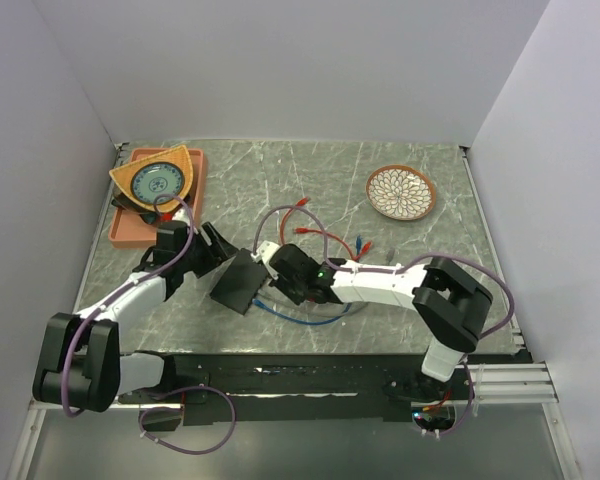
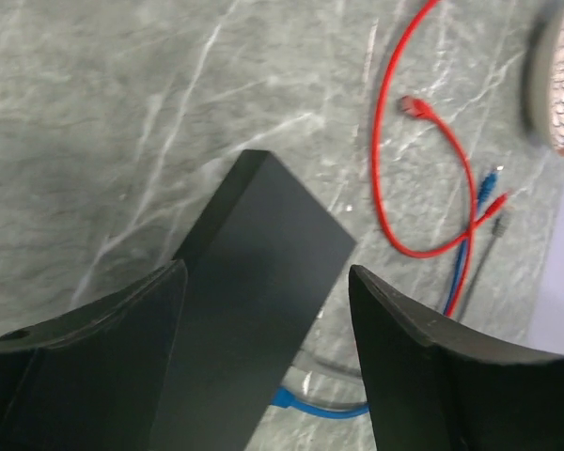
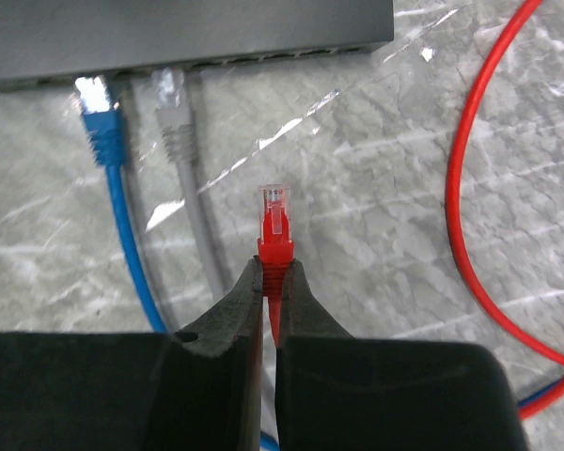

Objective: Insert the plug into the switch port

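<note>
The flat black switch box lies left of the middle of the table, toward the front. In the right wrist view its port edge faces me, with a blue plug and a grey plug seated in the left ports; single free ports are hard to make out. My right gripper is shut on the boot of the red plug, whose clear tip points at the switch from a short gap away. My left gripper is open, its fingers astride the far end of the box.
The red cable loops behind the right gripper, and a blue cable curves near the front. Loose blue, red and grey plug ends lie together. An orange tray holding a bowl stands at the back left, a patterned plate at the back right.
</note>
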Motion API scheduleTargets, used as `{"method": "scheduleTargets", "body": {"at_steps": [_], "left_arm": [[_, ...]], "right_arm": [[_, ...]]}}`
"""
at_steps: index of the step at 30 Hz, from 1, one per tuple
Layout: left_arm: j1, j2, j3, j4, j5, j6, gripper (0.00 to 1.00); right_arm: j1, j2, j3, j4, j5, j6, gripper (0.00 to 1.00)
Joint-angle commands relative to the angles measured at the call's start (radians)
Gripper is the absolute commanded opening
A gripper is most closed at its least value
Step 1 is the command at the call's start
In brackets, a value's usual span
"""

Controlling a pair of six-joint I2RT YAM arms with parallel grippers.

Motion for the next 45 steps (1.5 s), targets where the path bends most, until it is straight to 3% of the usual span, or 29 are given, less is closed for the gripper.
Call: {"method": "scheduleTargets", "body": {"at_steps": [1, 15, 45], "left_arm": [[0.009, 0.006, -0.010, 0.031, -0.028, 0.068, 0.74], [0.011, 0.202, -0.019, 0.089, 0.058, 0.093, 0.66], [0.011, 0.195, -0.045, 0.114, 0.108, 0.073, 0.63]], "right_arm": [[-0.024, 0.038, 0.082, -0.017, -0.005, 0.041, 0.00], [-0.029, 0.101, 0.113, -0.042, -0.104, 0.100, 0.00], [-0.027, 0.174, 0.171, 0.017, -0.086, 0.123, 0.00]]}}
